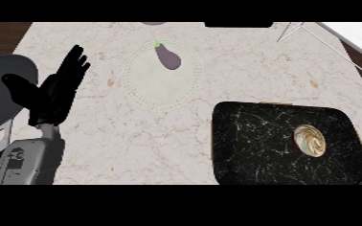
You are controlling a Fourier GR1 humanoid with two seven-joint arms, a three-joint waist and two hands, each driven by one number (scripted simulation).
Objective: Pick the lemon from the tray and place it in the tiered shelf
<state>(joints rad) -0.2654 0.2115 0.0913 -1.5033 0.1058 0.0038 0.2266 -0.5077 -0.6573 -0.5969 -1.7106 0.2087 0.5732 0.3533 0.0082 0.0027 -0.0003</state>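
Nearest to us, at the lower right, we see a black marbled rectangular tray [268, 148] lying flat on the pale veined stone counter [106, 134]. On the tray's right part rests a small round object with cream and brown swirls [310, 140]; we cannot tell that it is a lemon, and nothing yellow shows anywhere on the tray.

At the left edge we find our left hand [53, 93], black, on its grey forearm [28, 160]. Its fingers are straight and released, pointing up and away from us, and they grasp nothing. It hovers well apart from the tray. Our right hand does not show in this view.

Farther off, near the middle of the counter, lies a pale round plate with a dotted rim [141, 88]. A purple eggplant with a green stem [168, 56] lies on the plate's far part.

At the far right corner, thin metal wires of a frame [300, 32] show, likely the tiered shelf.
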